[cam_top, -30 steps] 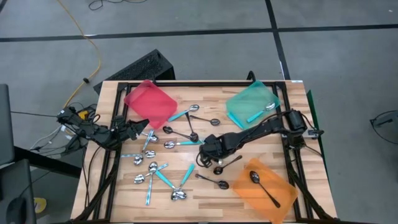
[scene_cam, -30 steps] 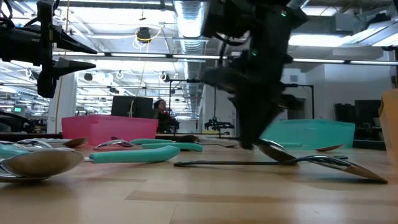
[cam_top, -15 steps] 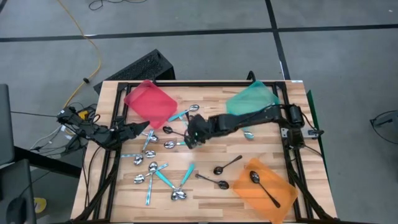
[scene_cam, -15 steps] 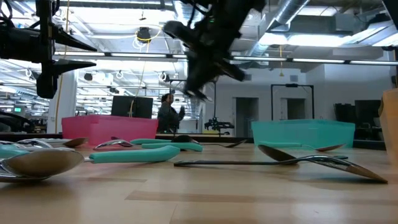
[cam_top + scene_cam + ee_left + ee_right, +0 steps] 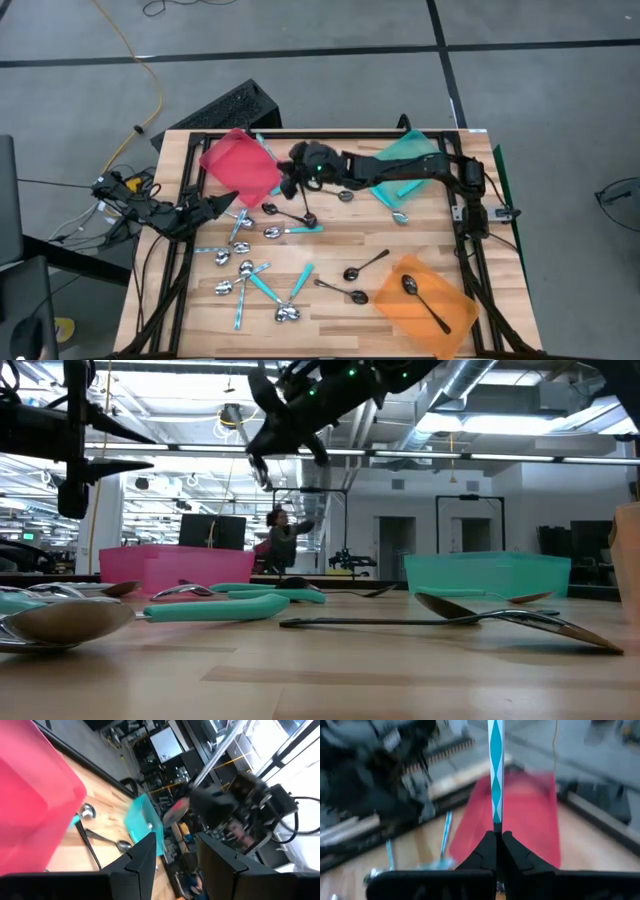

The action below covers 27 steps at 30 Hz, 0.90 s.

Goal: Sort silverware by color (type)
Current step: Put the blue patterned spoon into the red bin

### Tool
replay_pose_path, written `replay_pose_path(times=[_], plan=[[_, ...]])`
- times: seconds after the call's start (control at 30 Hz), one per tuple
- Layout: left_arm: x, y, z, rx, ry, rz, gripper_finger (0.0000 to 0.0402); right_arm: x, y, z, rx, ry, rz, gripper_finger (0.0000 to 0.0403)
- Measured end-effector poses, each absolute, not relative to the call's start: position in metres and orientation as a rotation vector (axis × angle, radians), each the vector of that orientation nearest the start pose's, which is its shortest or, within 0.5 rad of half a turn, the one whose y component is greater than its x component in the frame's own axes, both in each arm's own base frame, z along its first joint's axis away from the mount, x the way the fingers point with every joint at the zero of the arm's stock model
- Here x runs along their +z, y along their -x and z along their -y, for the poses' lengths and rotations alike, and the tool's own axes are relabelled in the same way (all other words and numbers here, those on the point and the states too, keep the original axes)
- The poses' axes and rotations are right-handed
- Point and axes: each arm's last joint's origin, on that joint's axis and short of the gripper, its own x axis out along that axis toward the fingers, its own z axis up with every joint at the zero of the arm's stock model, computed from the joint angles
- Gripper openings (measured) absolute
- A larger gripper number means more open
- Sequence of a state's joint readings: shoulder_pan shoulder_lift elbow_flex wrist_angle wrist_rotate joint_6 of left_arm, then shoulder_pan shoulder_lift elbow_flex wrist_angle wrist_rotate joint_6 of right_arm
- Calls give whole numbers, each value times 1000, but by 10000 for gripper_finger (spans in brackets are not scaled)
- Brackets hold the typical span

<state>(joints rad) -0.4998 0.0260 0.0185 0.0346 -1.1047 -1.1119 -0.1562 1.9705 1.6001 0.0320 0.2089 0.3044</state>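
Observation:
My right gripper is shut on a teal-handled spoon. It hangs in the air by the right edge of the red tray, and shows high up in the low view. More silverware, silver and teal-handled, lies flat on the wood between the trays. Two black spoons lie near the orange tray, which holds one black spoon. My left gripper waits open at the table's left, pointing level. My right gripper pinches the spoon between its two fingers, at the near end of the teal striped handle. The handle sticks straight out ahead along the fingers, toward the red tray. The bowl end is hidden by the fingers. The spoon is lifted clear of the table.
A teal tray stands at the far right under my right arm, with a spoon at its near edge. Black rails frame the table. A dark box sits beyond the far-left corner. A person stands far off in the room.
My right gripper has risen from the table's middle and swung toward the far left, up to the red tray. It has tipped from pointing steeply down to nearly level. My left gripper has rolled a little in place.

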Motion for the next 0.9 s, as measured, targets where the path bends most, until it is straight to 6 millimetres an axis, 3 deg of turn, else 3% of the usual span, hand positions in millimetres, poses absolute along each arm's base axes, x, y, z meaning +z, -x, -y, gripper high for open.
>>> replay_pose_path(times=[0.13,0.3,0.57,0.9], plan=[[171,-84,17,542,1074,351,123,291,-456,100,-437,-266,-179,31],[171,-84,16,569,1072,369,123,280,-464,124,-404,-268,-118,28],[171,-83,14,627,1073,407,123,266,-500,147,-271,-258,-101,29],[170,-83,14,631,1064,404,123,250,-549,162,-237,-291,-284,29]])
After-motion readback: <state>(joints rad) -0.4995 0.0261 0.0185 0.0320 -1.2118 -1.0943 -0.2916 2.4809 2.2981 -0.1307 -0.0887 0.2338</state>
